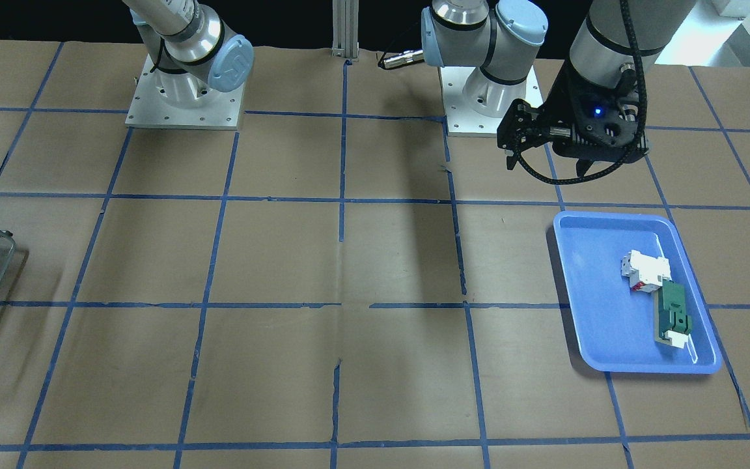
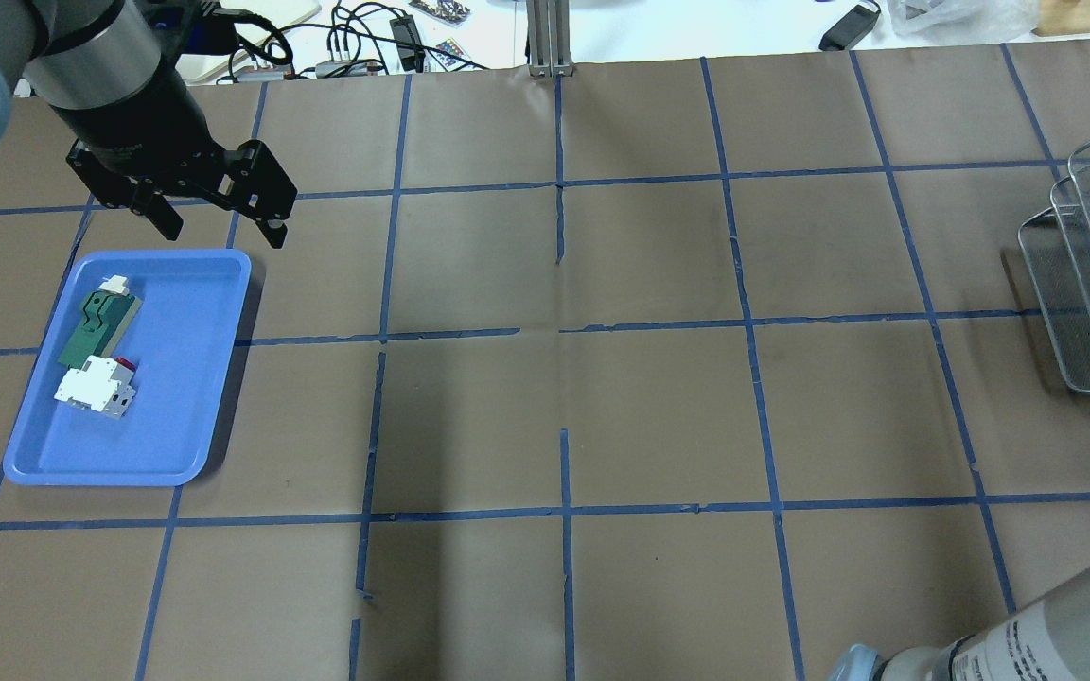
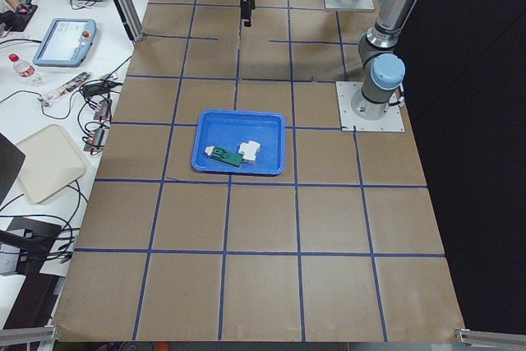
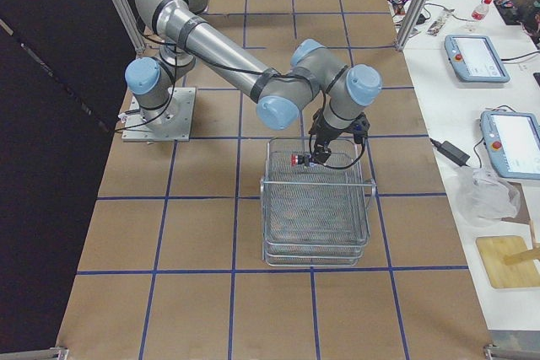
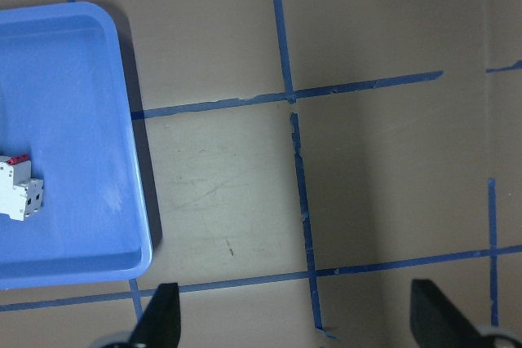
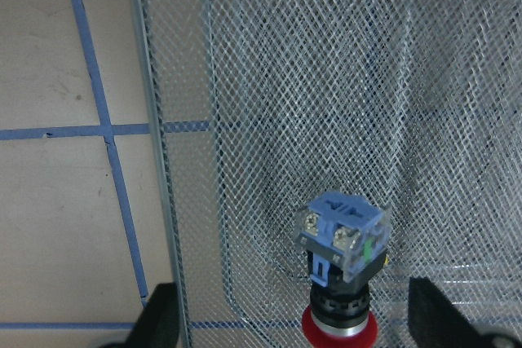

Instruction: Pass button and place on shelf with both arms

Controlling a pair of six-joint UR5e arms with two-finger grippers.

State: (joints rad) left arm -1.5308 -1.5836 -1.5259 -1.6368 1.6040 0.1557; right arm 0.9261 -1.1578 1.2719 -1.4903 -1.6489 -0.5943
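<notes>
The button (image 6: 339, 260) lies in the shelf's (image 6: 342, 79) mesh top tier, with its blue rear block toward the camera and its red cap at the bottom edge of the view. My right gripper (image 6: 295, 309) is open, its fingers wide apart on either side of the button and not touching it. In the exterior right view the right gripper (image 4: 321, 154) hangs over the shelf (image 4: 316, 208), with the red cap (image 4: 297, 158) beside it. My left gripper (image 2: 219, 227) is open and empty above the table, near the blue tray's far corner.
The blue tray (image 2: 176, 378) on the robot's left holds a white-and-red block (image 2: 96, 388) and a green flat part (image 2: 96, 326). The shelf (image 2: 1089, 284) stands on the table's right half. Blue tape lines cross the brown table cover.
</notes>
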